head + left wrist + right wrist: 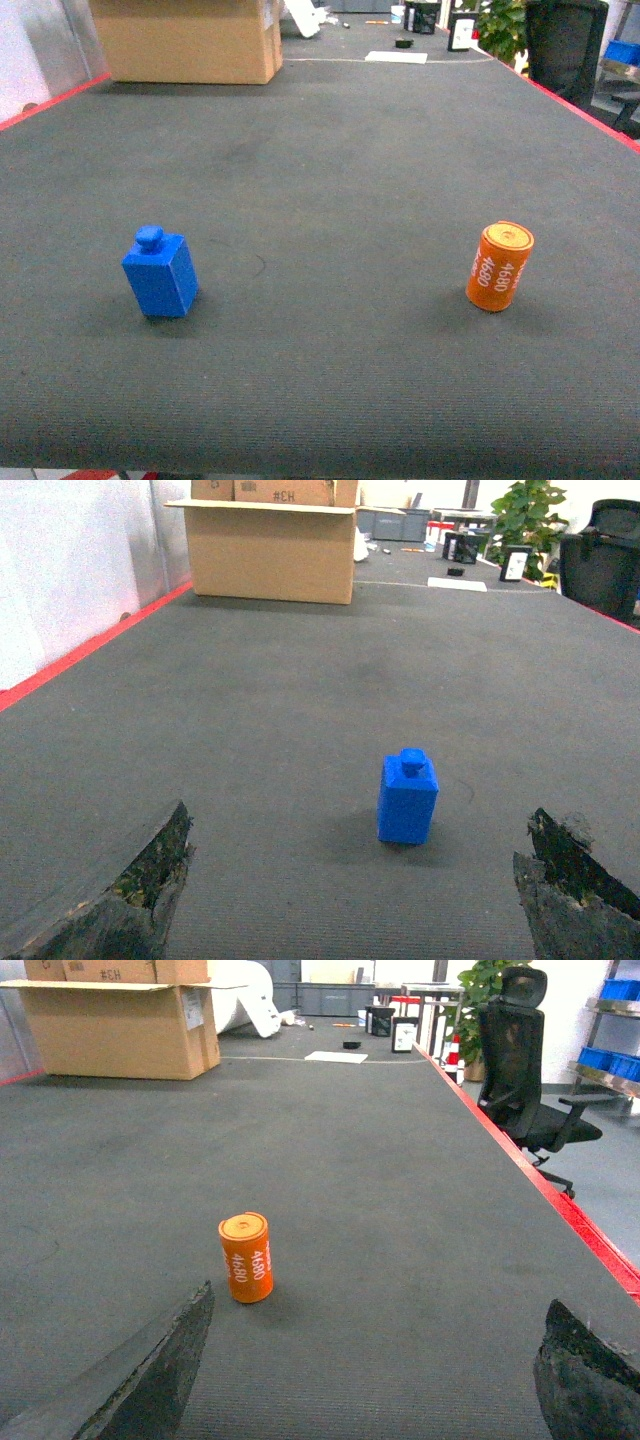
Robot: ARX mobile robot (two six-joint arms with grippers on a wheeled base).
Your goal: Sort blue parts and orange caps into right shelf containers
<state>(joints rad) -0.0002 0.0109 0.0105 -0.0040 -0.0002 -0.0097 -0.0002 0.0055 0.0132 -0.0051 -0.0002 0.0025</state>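
A blue part (160, 273), a block with a round knob on top, stands upright on the dark grey table (330, 180) at the front left. An orange cap (500, 266), a cylinder printed with white digits, stands slightly tilted at the front right. In the left wrist view the blue part (408, 798) is a little ahead of my open left gripper (355, 885), right of its centre line. In the right wrist view the orange cap (247, 1257) stands ahead of my open right gripper (375, 1365), near its left finger (150, 1380). Blue containers (612, 1058) sit on a shelf at the far right. Neither gripper shows in the head view.
A large cardboard box (190, 40) stands at the table's far left. Red strips (560, 1210) mark the table's side edges. A black office chair (520, 1060) and a potted plant (503, 28) are beyond the right edge. Small items (396, 57) lie at the far end.
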